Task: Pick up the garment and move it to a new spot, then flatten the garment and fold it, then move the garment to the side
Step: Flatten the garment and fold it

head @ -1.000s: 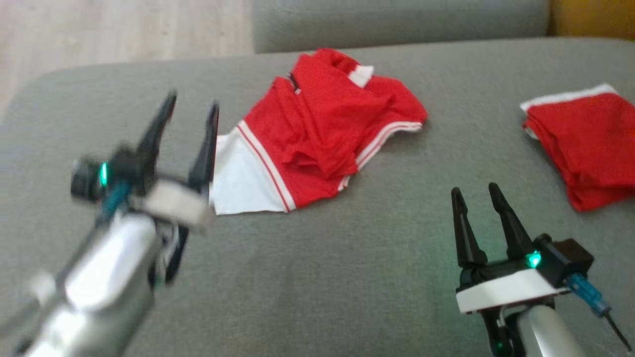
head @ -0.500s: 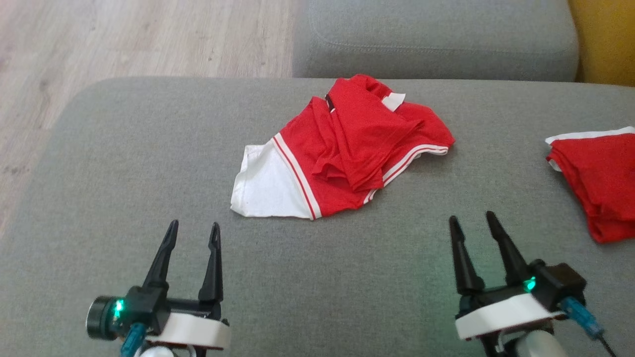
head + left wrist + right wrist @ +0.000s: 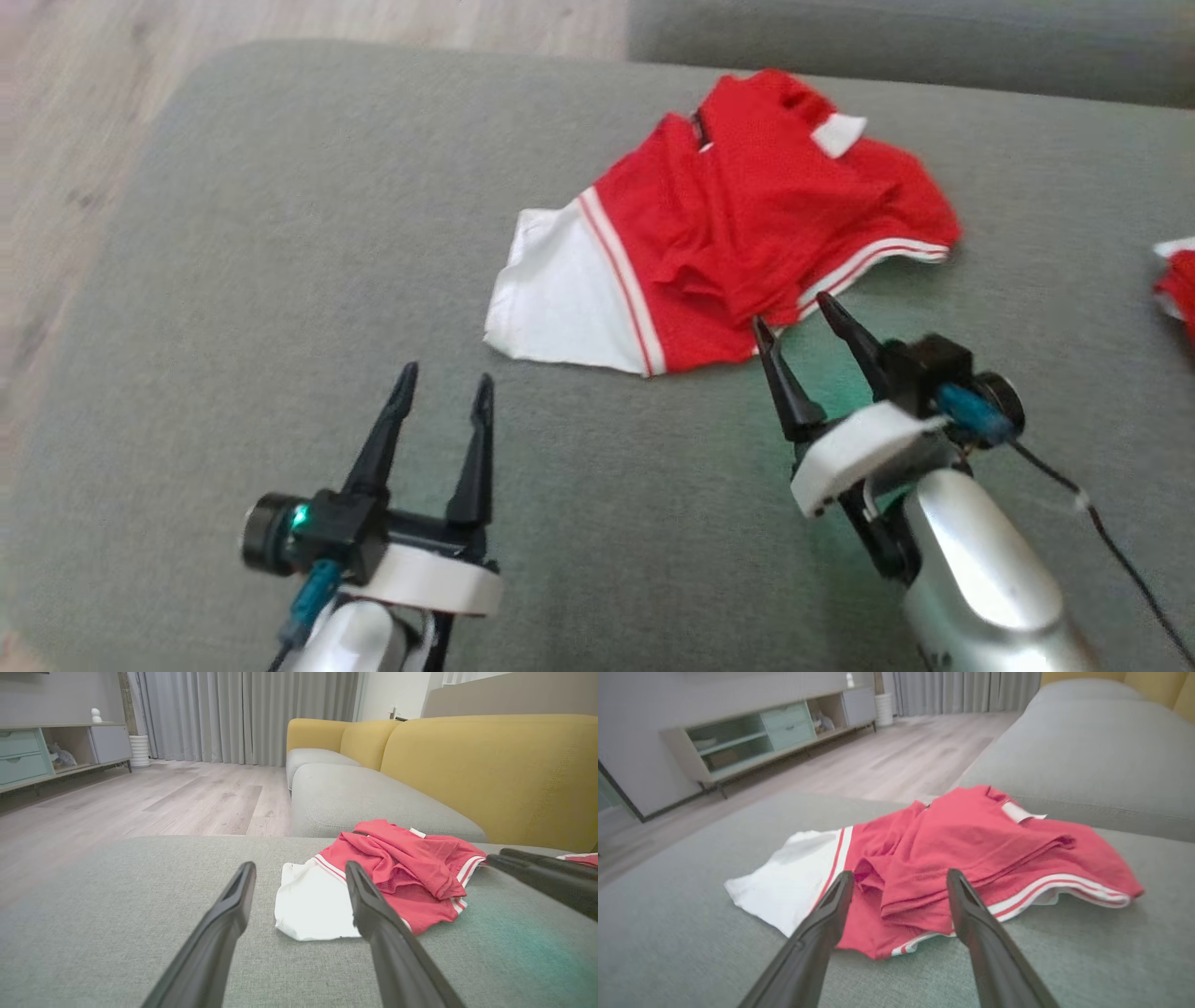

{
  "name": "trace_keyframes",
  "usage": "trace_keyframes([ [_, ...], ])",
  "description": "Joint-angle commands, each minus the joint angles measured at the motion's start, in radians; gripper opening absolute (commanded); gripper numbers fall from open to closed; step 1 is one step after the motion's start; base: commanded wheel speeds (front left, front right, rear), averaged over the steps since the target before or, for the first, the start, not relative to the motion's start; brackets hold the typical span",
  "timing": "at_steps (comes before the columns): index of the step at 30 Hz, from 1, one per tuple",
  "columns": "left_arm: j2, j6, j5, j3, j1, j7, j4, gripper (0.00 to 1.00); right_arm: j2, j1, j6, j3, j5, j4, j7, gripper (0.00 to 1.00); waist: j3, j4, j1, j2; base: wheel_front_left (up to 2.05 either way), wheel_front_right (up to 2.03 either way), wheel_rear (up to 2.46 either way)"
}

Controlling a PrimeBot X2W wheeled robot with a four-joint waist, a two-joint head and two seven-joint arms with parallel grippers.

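The garment (image 3: 738,224) is a crumpled red top with white stripes and a white panel, lying on the grey sofa cushion (image 3: 280,233). It also appears in the left wrist view (image 3: 387,872) and the right wrist view (image 3: 962,854). My right gripper (image 3: 794,313) stands open with its fingertips just at the garment's near red edge, nothing between them; in its own view it is (image 3: 899,877). My left gripper (image 3: 443,378) is open over bare cushion, short of the white panel, seen in its wrist view as (image 3: 299,870).
A second red garment (image 3: 1174,275) lies at the right edge of the cushion. Another grey seat cushion (image 3: 364,798) and yellow backrests (image 3: 490,765) lie beyond. Wooden floor (image 3: 65,93) drops off at the left, with a low cabinet (image 3: 761,732) across the room.
The head camera has shifted. My right gripper has advanced toward the garment's near edge. My left arm first drew back toward me, then edged forward a little.
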Motion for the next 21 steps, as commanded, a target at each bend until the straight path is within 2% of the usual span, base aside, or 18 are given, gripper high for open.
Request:
trace_keyframes([
  [1,-0.013,-0.014,0.016,0.042,-0.049,-0.008,-0.018,1.00,-0.001,-0.063,-0.001,0.017,-0.033,0.027,0.022,1.00,0.040,0.055,-0.0002,-0.0001,0.00,0.00,0.00],
  [8,-0.061,-0.061,0.053,0.073,-0.063,-0.008,0.010,1.00,-0.001,-0.180,-0.001,-0.029,-0.144,0.223,0.064,1.00,0.064,0.125,-0.0002,-0.0001,0.00,0.00,0.00],
  [14,-0.087,-0.087,0.079,0.096,-0.059,-0.008,0.017,1.00,-0.001,-0.245,-0.001,-0.081,-0.208,0.334,0.052,1.00,0.073,0.148,-0.0002,-0.0001,0.00,0.00,0.00],
  [15,-0.090,-0.090,0.084,0.100,-0.057,-0.008,0.019,1.00,-0.001,-0.253,-0.001,-0.093,-0.210,0.347,0.047,0.54,0.073,0.149,-0.0002,-0.0001,0.00,0.00,0.00],
  [16,-0.092,-0.092,0.088,0.103,-0.055,-0.008,0.021,1.00,-0.001,-0.261,-0.001,-0.101,-0.210,0.357,0.036,0.00,0.072,0.149,-0.0002,-0.0001,0.00,0.00,0.00],
  [21,-0.101,-0.102,0.103,0.126,-0.042,-0.008,0.033,1.00,-0.001,-0.274,-0.001,-0.103,-0.182,0.387,-0.023,0.00,0.046,0.122,-0.0002,-0.0001,0.00,0.00,0.00],
])
